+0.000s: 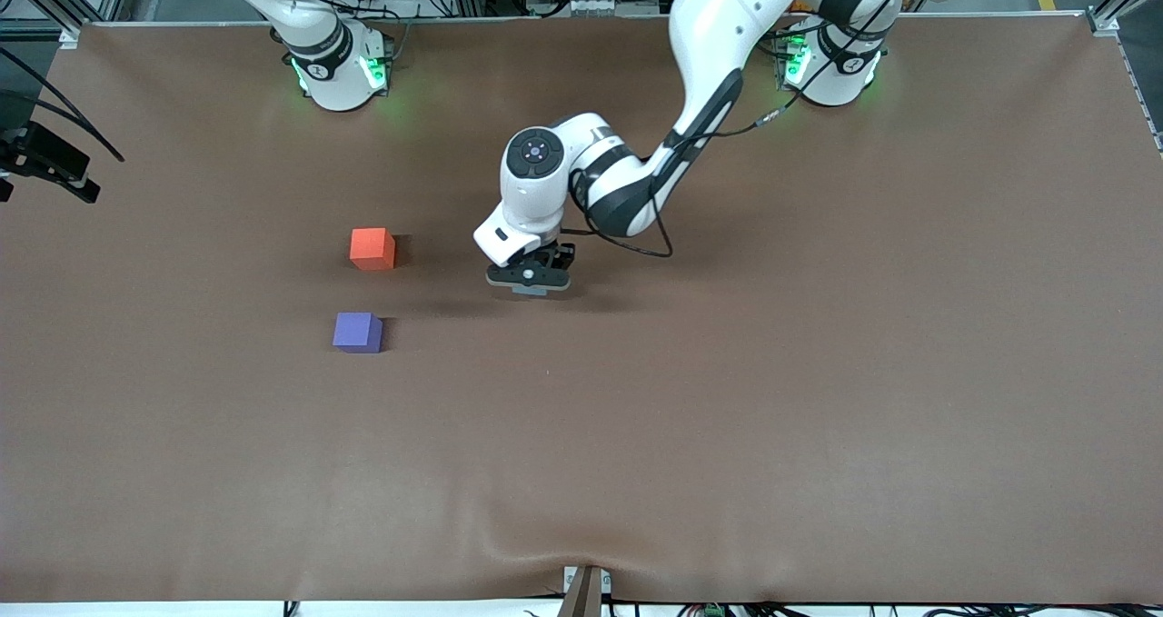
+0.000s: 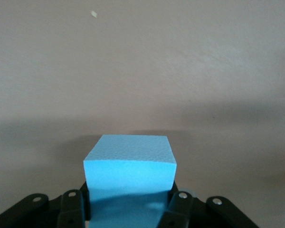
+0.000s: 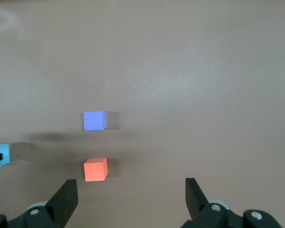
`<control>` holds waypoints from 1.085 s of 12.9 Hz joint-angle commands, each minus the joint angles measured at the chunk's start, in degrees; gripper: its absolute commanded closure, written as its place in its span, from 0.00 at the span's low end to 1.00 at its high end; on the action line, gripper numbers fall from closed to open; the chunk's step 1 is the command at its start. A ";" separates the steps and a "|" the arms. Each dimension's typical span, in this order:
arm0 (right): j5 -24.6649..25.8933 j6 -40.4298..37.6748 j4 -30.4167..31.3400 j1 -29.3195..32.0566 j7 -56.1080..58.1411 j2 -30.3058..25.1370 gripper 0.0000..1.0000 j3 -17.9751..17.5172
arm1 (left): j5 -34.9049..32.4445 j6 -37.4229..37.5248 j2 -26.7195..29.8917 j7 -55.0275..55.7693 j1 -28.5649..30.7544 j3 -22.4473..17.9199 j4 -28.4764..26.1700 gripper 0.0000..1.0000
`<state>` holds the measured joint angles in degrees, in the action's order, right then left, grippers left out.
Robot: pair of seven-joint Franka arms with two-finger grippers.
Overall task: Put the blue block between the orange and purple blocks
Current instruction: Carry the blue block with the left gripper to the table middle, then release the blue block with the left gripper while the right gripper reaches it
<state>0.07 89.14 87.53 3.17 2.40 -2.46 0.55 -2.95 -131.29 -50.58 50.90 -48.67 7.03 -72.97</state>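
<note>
Left hand [image 1: 530, 283] has our blue block [image 2: 129, 164] clamped between its fingers [image 2: 179, 205], just over the brown tabletop [image 1: 772, 372] near the middle. Toward the right arm's end we see the orange block [image 1: 372, 248] and the purple block [image 1: 357, 332], purple nearer the front camera, a gap between them. Right hand [image 3: 131, 197] waits up high over those two, fingers wide apart.

Even overhead light, no glare on brown matte desk [image 1: 727, 399]. Soft shadow under left claw [image 1: 530, 283]. Green glow at arm bases. Wrist views hazy, slightly soft.
</note>
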 commanded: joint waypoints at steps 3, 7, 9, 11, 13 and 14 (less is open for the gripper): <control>-0.86 -0.90 -1.14 0.43 -0.73 0.44 0.00 -0.37 | -1.36 0.07 -1.81 1.31 -1.95 -1.23 2.22 0.00; -0.78 -0.90 -1.14 0.60 -0.73 0.44 0.00 -0.28 | -1.62 12.86 8.97 0.79 -0.12 -1.32 2.05 0.00; -0.78 -0.90 -1.14 0.70 -0.64 0.61 0.00 -0.28 | -1.71 22.69 18.02 0.17 6.89 -1.59 0.29 0.00; -0.78 -0.90 -1.14 0.26 -0.72 0.97 0.00 -0.37 | -1.27 30.19 24.54 -3.59 13.22 -1.23 0.37 0.00; -0.78 -1.08 -0.96 -0.62 -0.73 2.80 0.00 -0.46 | -1.27 37.12 29.91 -10.08 19.98 -1.32 0.37 0.00; -0.25 -1.34 -0.96 -1.15 -0.38 5.77 0.00 -0.54 | -1.27 40.64 32.45 -13.42 23.67 -1.32 0.29 0.00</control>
<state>-0.01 88.45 87.71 2.84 2.40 -1.29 0.15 -3.65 -94.46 -23.08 41.35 -29.85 4.74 -69.14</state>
